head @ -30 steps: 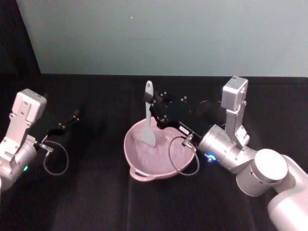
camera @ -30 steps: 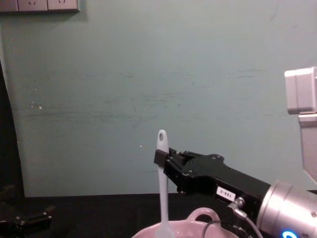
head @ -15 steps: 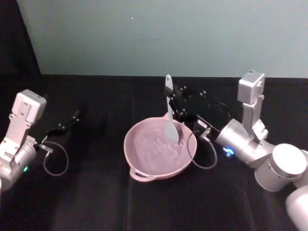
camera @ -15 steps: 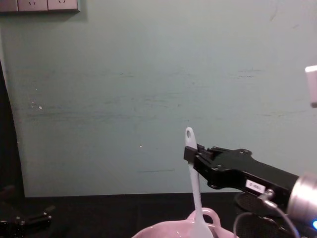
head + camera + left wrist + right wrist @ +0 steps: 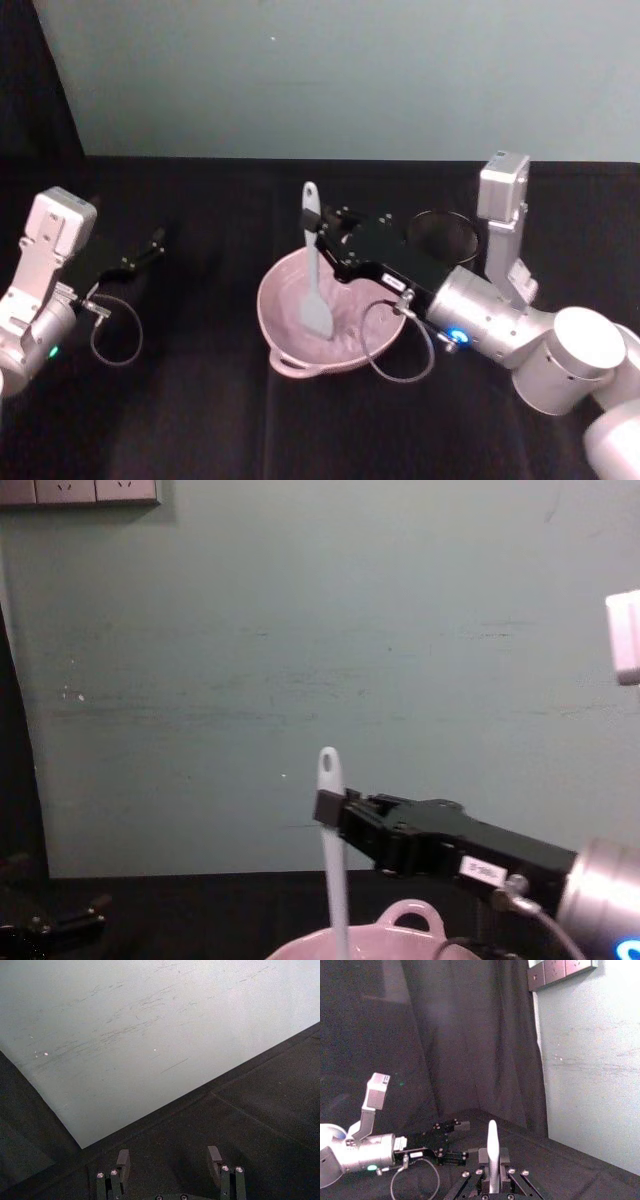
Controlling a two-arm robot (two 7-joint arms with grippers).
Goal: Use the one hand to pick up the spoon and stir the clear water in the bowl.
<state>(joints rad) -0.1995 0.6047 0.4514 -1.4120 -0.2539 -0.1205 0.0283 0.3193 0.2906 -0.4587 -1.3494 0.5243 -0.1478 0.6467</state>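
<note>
While the left tool is idling open at the left, the right tool is gripping the spoon upright, its scoop dipping inside the bowl.

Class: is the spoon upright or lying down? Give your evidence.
Upright. The right gripper holds the spoon by its handle, holed end up, scoop down inside the pink bowl.

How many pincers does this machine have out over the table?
2. The left pincer sits parked and open on the robot's left side; the right pincer, over the pink bowl, is shut on the white spoon. None seems hidden.
</note>
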